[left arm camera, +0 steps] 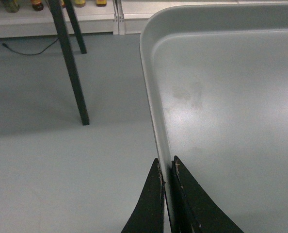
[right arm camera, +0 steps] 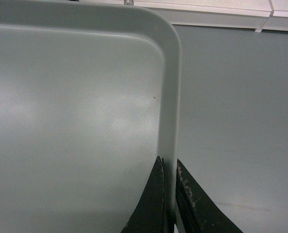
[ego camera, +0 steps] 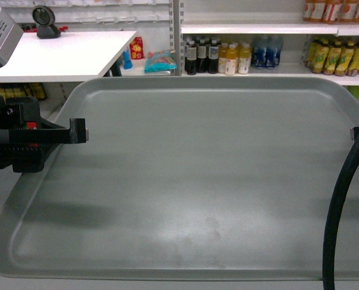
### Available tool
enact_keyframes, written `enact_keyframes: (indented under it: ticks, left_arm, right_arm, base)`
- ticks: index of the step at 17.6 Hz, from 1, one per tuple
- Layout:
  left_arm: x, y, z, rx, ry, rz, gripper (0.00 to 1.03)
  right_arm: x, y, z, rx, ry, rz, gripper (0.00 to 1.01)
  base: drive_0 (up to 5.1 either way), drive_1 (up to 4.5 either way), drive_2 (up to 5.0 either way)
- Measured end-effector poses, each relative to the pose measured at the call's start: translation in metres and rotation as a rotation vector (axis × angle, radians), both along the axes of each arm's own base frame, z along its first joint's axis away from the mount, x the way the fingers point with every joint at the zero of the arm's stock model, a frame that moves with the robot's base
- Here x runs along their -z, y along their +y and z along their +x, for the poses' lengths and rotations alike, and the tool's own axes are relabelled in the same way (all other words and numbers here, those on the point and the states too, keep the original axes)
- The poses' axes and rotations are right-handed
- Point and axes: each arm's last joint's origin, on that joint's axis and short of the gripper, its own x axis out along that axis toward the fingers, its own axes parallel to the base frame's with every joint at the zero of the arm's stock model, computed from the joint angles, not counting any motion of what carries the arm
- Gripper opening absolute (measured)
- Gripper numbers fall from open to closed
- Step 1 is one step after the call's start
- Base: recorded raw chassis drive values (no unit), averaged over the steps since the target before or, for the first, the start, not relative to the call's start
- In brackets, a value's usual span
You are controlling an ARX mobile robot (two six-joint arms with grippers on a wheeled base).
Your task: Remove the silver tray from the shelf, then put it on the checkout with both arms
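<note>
Silver tray (ego camera: 203,181): it is hanging level in the air between the two claws, filling most of the head view, above the grey floor (left arm camera: 47,160) and off the shelving; its bed is lying bare, showing a few faint smudges.
Left claw (left arm camera: 167,182): it is gripping the tray's left rim, one thin black finger sitting outside the rim and the other inside, pressed together on the edge; in the head view its tip is reaching over the rim from the left.
Right claw (right arm camera: 169,170): it is pinching the tray's right rim the same way, fingers lying either side of the raised edge just below a rounded corner; in the head view only a small tip is showing at the right edge.
Black cable (ego camera: 342,199): it is curving down across the right side of the head view, in front of the tray.
Checkout bench (ego camera: 64,54): it is standing beyond the tray at upper left, white-topped, carrying a small black device; its dark slanted legs (left arm camera: 71,68) are showing in the left wrist view.
Shelf (ego camera: 270,69): it is standing behind the tray, carrying rows of bottled drinks (ego camera: 219,57).
</note>
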Motion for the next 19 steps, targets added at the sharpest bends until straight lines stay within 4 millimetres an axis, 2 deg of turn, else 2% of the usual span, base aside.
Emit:
enact_keyframes:
  ticks: [19]
  left_arm:
    - [0.0000,0.0000,0.0001,0.000,0.000,0.000,0.03]
  right_arm:
    - [0.0000,0.0002,0.0002,-0.002,-0.003,-0.001,0.03]
  base:
    - [-4.9,3.30,1.5]
